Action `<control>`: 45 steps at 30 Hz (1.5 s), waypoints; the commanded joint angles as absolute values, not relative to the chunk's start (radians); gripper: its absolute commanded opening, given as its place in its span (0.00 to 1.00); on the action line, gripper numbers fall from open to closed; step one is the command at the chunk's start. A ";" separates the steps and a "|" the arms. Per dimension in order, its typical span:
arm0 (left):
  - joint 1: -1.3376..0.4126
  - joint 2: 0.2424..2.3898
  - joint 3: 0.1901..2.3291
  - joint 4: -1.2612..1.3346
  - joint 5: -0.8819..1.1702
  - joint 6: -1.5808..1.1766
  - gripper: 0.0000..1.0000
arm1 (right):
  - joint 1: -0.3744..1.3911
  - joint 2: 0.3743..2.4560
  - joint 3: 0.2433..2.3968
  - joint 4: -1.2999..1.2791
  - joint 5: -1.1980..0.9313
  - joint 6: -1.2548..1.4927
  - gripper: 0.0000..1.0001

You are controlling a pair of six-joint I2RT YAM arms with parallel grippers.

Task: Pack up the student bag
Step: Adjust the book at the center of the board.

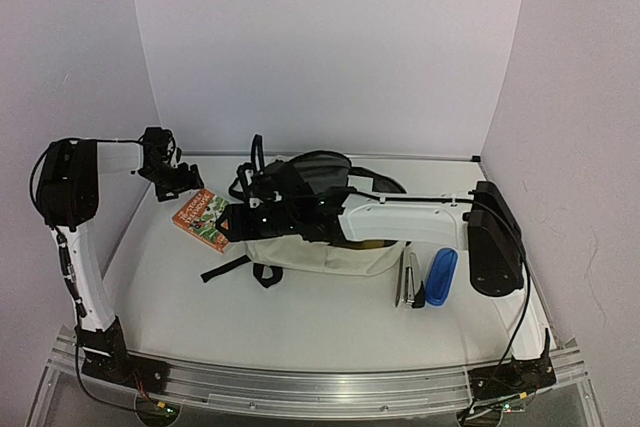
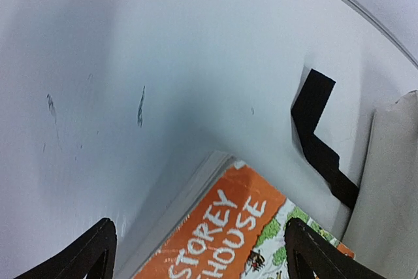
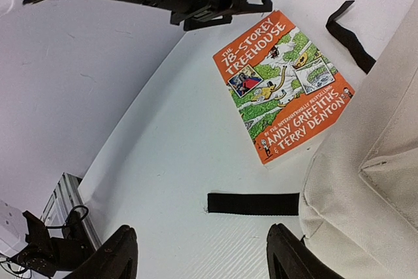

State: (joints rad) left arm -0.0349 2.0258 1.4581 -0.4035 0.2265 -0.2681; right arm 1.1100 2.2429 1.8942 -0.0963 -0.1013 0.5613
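at the middle of the table [image 1: 330,317] lies the student bag [image 1: 320,252], an orange book [image 1: 203,219] just beside its left edge. left gripper [image 2: 199,243] hovers over the book, jaws wide, empty; right gripper [image 3: 196,253] hangs by the bag, parted, empty. likely step: fetching the book; next, descend and pinch its edge.

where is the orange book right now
In the top view the orange book lies flat just left of the student bag, right by the left gripper.
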 commanded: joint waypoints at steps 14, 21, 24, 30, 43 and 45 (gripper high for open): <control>-0.078 2.219 1.671 -0.431 0.236 -0.171 0.84 | 1.128 2.195 1.797 -0.083 -0.030 0.583 0.66; -0.162 2.205 1.635 -0.441 0.023 -0.120 0.62 | 1.128 2.193 1.780 -0.080 -0.028 0.584 0.66; -0.178 2.181 1.601 -0.445 0.010 -0.133 0.54 | 1.128 2.191 1.770 -0.078 -0.029 0.585 0.66; -0.200 2.109 1.451 -0.418 0.042 -0.193 0.46 | 1.129 2.185 1.751 -0.071 -0.032 0.588 0.66; -0.351 1.731 0.974 -0.435 0.051 -0.530 0.45 | 1.130 2.115 1.645 -0.067 -0.015 0.629 0.66; -0.393 1.676 0.905 -0.458 0.042 -0.596 0.45 | 1.131 2.105 1.624 -0.069 -0.002 0.643 0.66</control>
